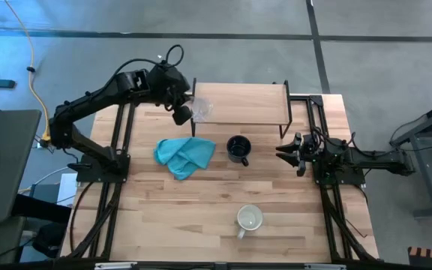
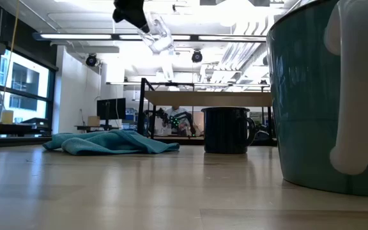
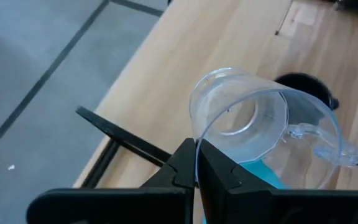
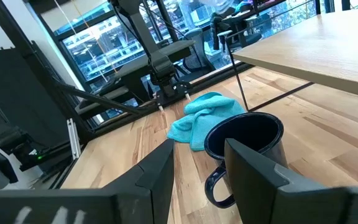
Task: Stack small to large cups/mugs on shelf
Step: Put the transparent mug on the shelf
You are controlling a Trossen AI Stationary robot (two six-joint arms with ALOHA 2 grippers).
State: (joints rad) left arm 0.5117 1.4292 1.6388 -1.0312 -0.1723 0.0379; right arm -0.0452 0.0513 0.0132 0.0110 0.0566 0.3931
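**Glass cup tipped over the shelf's left end**

Our left gripper point(image 3: 196, 167) pinches the small clear glass cup's point(image 3: 263, 127) rim above the light-wood shelf's point(image 1: 238, 101) left end, axis tilted. The left wrist view alone shows its handle. Our right gripper point(image 1: 289, 152) waits with fingers apart near the table's right edge.

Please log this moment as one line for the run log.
left gripper: shut on glass cup, above shelf end | right gripper: open, beside black mug | grey mug: untouched

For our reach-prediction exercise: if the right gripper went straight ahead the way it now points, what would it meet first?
Most likely the black mug: it stands directly ahead of the open right gripper, with the teal cloth farther behind it. Depth is hard to judge.
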